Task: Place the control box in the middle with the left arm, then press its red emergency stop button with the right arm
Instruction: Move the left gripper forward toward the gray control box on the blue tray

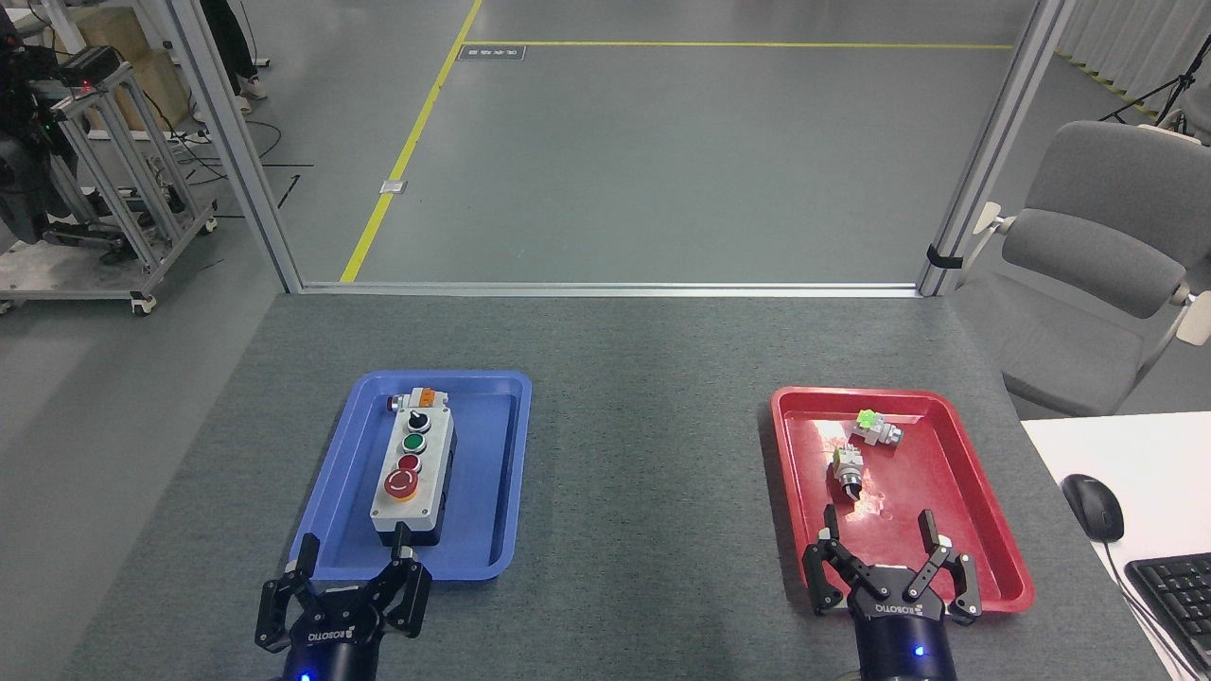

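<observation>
Control box (412,476) lying lengthwise in the blue tray (333,530) toward the desk's (643,426) left side, red emergency stop button (401,483) nearest the robot; left gripper (352,566) spread at the tray's near edge; right gripper (882,539) spread over the red tray's (984,530) near edge
</observation>
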